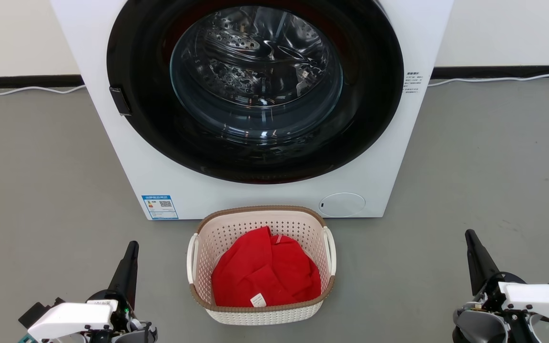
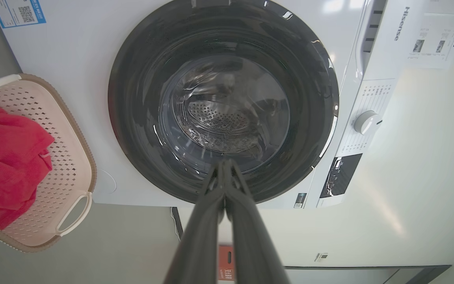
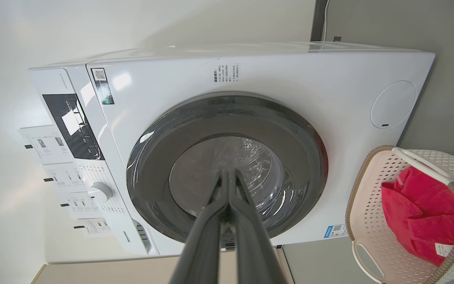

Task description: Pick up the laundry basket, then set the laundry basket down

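Lower left, over the grey floor (image 1: 41, 190): left gripper (image 1: 132, 245), long dark fingers pressed together, holding nothing. Behind: white front-load washing machine (image 1: 255, 196), dark round door, Hisense lettering (image 2: 399, 23) on its panel. Blue QR-code sticker (image 1: 160, 206) at its front's bottom left, fine print unreadable. Centre, just in front of the machine: small cream-white perforated plastic laundry basket (image 1: 260, 209), brown woven-look rim, white loop handle each side, upright on the floor. Crumpled red cloth (image 1: 265, 271) with white tag (image 1: 257, 300) inside. Lower right: right gripper (image 1: 470, 236), fingers closed too, empty, well apart from the basket.
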Available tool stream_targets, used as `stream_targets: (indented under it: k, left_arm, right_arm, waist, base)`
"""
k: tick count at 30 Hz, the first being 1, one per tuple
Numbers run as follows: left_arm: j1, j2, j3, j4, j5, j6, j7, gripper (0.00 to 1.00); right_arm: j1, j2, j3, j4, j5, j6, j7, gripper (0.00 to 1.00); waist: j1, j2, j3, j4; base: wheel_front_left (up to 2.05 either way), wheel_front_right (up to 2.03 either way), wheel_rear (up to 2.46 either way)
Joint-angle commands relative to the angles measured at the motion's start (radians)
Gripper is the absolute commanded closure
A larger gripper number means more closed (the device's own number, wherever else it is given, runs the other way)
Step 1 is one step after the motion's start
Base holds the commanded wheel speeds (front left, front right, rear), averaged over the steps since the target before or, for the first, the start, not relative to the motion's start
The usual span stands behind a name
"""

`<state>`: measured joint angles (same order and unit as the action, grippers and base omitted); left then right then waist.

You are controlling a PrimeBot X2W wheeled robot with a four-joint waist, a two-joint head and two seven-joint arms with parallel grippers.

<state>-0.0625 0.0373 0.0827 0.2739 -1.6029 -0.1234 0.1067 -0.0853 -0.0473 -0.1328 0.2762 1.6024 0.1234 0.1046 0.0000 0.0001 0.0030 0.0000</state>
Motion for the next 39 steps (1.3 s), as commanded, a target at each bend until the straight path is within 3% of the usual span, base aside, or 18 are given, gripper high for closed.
stream_targets:
  k: [1, 39]
  left_arm:
    - [-0.046, 0.013, 0.031, -0.029, -0.006, -0.007, 0.006, 1.00]
    - [-0.046, 0.013, 0.031, -0.029, -0.006, -0.007, 0.006, 1.00]
  right_arm:
    - [-0.023, -0.003, 0.018, -0.031, 0.006, 0.007, 0.009, 1.00]
    - [-0.023, -0.003, 0.018, -0.031, 0.006, 0.007, 0.009, 1.00]
  waist:
    - [0.0000, -0.0001, 0.000, 0.000]
    - [0.0000, -0.0001, 0.000, 0.000]
  base:
    - [0.00, 0.00, 0.00]
    - [0.00, 0.00, 0.00]
